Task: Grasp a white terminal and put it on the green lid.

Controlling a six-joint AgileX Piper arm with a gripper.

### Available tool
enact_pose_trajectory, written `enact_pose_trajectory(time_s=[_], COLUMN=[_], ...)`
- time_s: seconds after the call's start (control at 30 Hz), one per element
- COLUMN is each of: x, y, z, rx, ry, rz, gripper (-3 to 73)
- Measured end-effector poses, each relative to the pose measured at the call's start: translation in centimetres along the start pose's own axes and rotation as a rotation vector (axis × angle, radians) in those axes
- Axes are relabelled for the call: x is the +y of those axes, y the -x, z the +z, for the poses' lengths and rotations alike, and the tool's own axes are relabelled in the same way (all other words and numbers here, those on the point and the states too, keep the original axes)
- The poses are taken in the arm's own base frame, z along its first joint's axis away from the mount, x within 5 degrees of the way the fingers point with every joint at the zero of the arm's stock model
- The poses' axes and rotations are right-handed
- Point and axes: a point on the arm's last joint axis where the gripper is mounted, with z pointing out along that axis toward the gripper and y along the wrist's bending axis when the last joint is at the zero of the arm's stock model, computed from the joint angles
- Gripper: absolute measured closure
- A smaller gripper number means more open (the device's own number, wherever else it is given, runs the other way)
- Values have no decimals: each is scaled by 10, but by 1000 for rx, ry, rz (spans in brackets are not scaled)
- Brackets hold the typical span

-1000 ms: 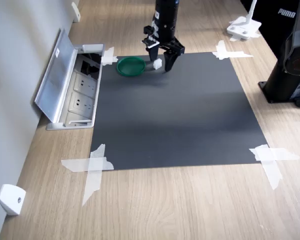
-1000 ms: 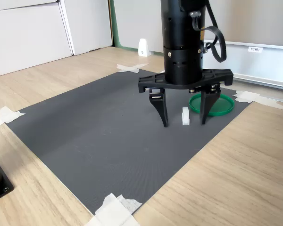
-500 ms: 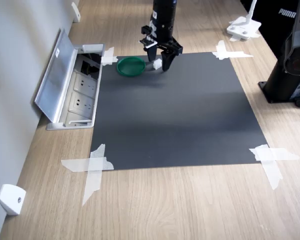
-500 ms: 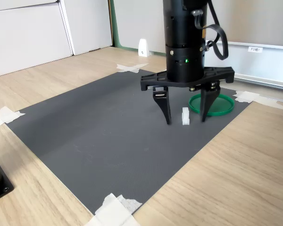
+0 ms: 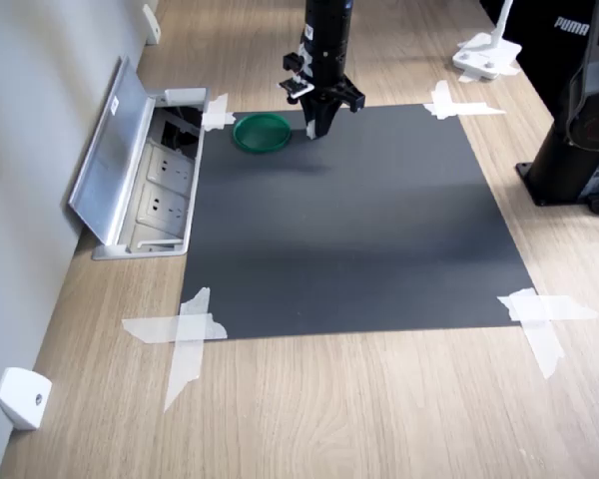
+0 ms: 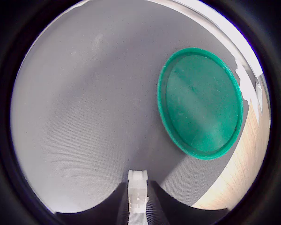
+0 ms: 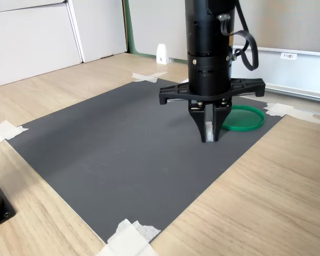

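The white terminal point(image 7: 209, 131) is a tiny blocky piece standing on the dark mat, pinched between the black fingers of my gripper point(image 7: 208, 136), which is shut on it. In the wrist view the white terminal point(image 6: 137, 191) shows between the finger pads. The green lid point(image 7: 243, 118) lies flat on the mat just beyond the gripper, apart from it. In the first exterior view my gripper point(image 5: 313, 128) stands upright just right of the green lid point(image 5: 261, 132). In the wrist view the green lid point(image 6: 200, 103) is bare.
A dark mat point(image 5: 349, 220) is taped to the wooden table at its corners. An open metal socket box point(image 5: 145, 170) sits at the first exterior view's left. A black stand point(image 5: 579, 130) is at the first exterior view's right, and a white bracket point(image 5: 22, 397) lies lower left.
The fingers have closed from wide apart onto the white terminal. The arm has otherwise stayed in place beside the green lid.
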Motion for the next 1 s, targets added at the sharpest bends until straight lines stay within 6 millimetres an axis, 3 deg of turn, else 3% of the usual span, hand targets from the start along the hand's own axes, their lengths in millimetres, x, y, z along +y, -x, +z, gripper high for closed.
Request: enact_pose_trajectory(time_s=[0.17, 0.37, 0.53, 0.73, 1.0], x=[-6, -30, -46, -48, -50], y=[3, 18, 32, 53, 53], z=[-10, -50, -70, -43, -3], rx=[0, -44, -108, -78, -23], ry=[1, -56, -100, -75, -35], rz=[14, 53, 75, 87, 100], gripper=[605, 605, 605, 605, 605])
